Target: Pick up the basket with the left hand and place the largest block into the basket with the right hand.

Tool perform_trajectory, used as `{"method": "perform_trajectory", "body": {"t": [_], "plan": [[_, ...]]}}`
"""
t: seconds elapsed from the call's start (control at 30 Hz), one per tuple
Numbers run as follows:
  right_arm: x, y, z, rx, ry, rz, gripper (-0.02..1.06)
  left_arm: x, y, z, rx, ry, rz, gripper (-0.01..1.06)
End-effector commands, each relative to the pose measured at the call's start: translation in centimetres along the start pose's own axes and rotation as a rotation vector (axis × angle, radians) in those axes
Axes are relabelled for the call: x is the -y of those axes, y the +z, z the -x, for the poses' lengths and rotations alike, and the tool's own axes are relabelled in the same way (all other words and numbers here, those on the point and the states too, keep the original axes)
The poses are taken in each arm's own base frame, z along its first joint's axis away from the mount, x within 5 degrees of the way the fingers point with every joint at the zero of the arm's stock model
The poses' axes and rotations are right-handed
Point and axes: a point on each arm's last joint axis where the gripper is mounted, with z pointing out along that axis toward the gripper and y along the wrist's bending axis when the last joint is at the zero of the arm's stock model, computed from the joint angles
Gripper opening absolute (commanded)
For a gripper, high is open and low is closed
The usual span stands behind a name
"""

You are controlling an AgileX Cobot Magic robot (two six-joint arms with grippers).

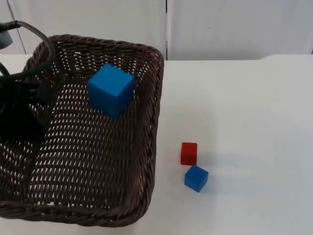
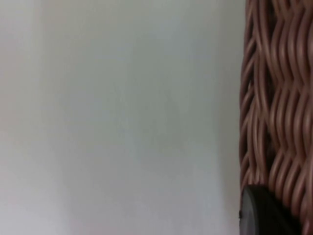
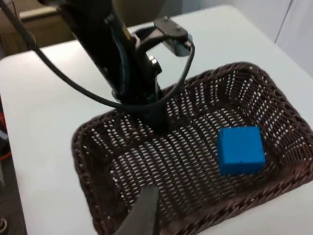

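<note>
Basket [image 1: 98, 166]: dark brown wicker, rectangular, woven floor and braided rim. You see it at the left of the top view, its near edge reaching almost to the front of the picture, its far rim close to the grey partition wall [image 1: 220, 24].

Large blue block [image 1: 111, 90]: inside the basket, toward the far right corner, resting on the woven floor just beside the right wall. From the right wrist view you see the same block [image 3: 240, 150] lying flat on the weave, near one corner.

Left arm [image 3: 117, 58]: you see it reach down steeply to the basket's left rim, black links rising up and away from the wicker. In the top view it shows as a dark mass over the left side of the basket.

Left claw [image 3: 156, 122]: at the rim, clamped on the basket wall. The left wrist view puts a black fingertip [image 2: 261, 213] right against the braided wicker [image 2: 279, 98], with white tabletop beside it.

Right claw: you see one black fingertip [image 3: 142, 215] above the basket's near rim, well apart from the large block. You cannot tell whether this claw is open or closed.

Small red block [image 1: 189, 153] and small blue block [image 1: 196, 178]: on the white tabletop [image 1: 254, 122] right of the basket, outside it, just beside each other, red farther, blue nearer.
</note>
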Motion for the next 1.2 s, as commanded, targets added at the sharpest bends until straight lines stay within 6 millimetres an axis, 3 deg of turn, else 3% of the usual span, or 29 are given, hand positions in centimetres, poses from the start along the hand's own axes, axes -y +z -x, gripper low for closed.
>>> {"method": "perform_trajectory", "body": {"t": [0.0, 0.37, 1.17], "plan": [[-0.5, -1.8, -0.1, 0.043, -0.012, -0.009, 0.85, -0.1, 0.8, 0.4, 0.022, -0.027, -0.007, 0.0], [-1.3, -5.8, 0.0, 0.116, -0.034, -0.015, 0.85, -1.2, 4.1, 0.3, -0.019, -0.043, 0.001, 0.0], [-1.5, -6.0, -0.5, 0.063, -0.055, -0.004, 0.85, -2.2, 9.2, 4.1, -0.048, -0.065, -0.012, 0.0]]}}
